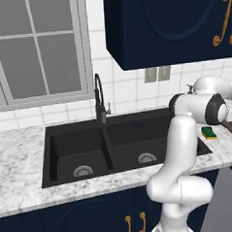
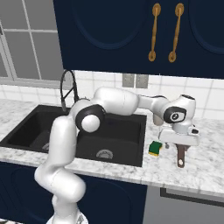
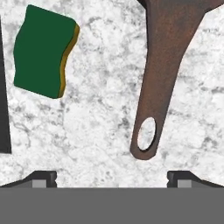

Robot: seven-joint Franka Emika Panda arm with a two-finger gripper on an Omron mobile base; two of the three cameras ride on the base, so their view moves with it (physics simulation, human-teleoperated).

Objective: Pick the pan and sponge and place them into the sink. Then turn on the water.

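The pan's (image 3: pixel 164 65) long reddish-brown handle lies on the marble counter, its hanging hole near my right fingertip (image 3: pixel 181 178). My gripper (image 3: pixel 112 179) hovers open just above the handle's end with nothing between the fingers. The pan handle (image 2: pixel 180 158) sticks out from under my hand in the right base view, and the hand hides the pan's bowl. The sponge (image 3: pixel 41 57), green side up with a yellow edge, rests left of the handle. This sponge (image 2: pixel 155 148) (image 1: pixel 209 132) sits between the pan and the black double-basin sink (image 1: pixel 75 135) (image 2: pixel 131 120). No water runs.
The black arched faucet (image 1: pixel 99 97) (image 2: pixel 68 87) stands behind the sink's divider. Dark blue wall cabinets (image 2: pixel 131 35) hang overhead. The sink's right edge (image 3: pixel 3 87) lies just left of the sponge. Marble counter (image 2: pixel 205 170) extends to the right of the pan.
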